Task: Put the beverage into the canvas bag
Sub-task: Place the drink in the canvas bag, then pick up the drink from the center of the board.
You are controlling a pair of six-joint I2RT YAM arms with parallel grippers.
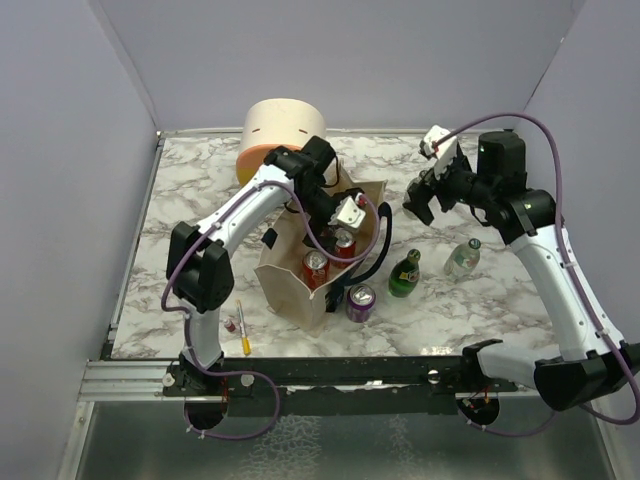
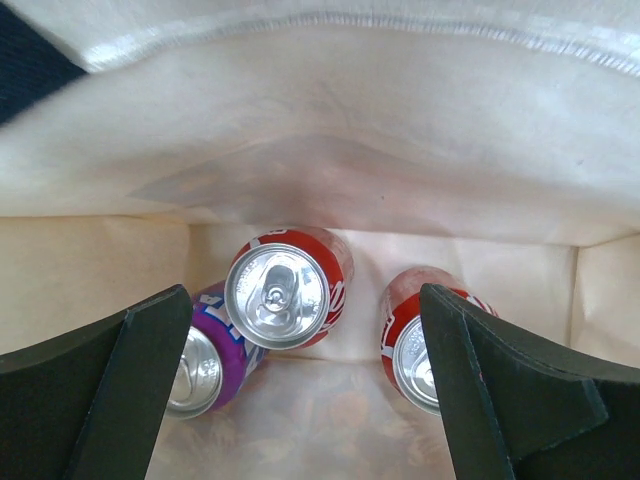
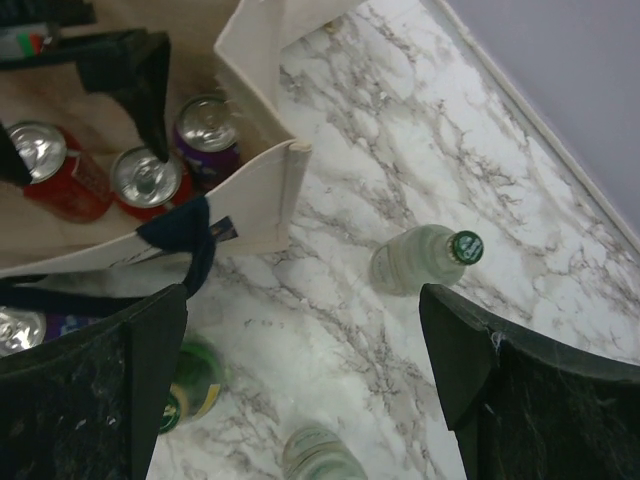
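Now both grippers are standing wide apart, holding nothing.
Inside the canvas bag (image 1: 290, 285) the left gripper (image 2: 305, 320) is hanging over three cans (image 2: 285, 290); the right gripper (image 3: 300, 300) is hovering over the table (image 1: 500, 300), right of the bag. Below it a clear bottle (image 3: 420, 262) is standing, probably rigid, smooth and fairly heavy; I'd be gripping its body, not the thin neck.

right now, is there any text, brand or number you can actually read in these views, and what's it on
No text in any view can be read.
Middle red can: white marks on its side, too blurred and cut off.
Purple can: print too blurred.
Green bottle: label too small.
Clear bottle: no lettering can be made out.
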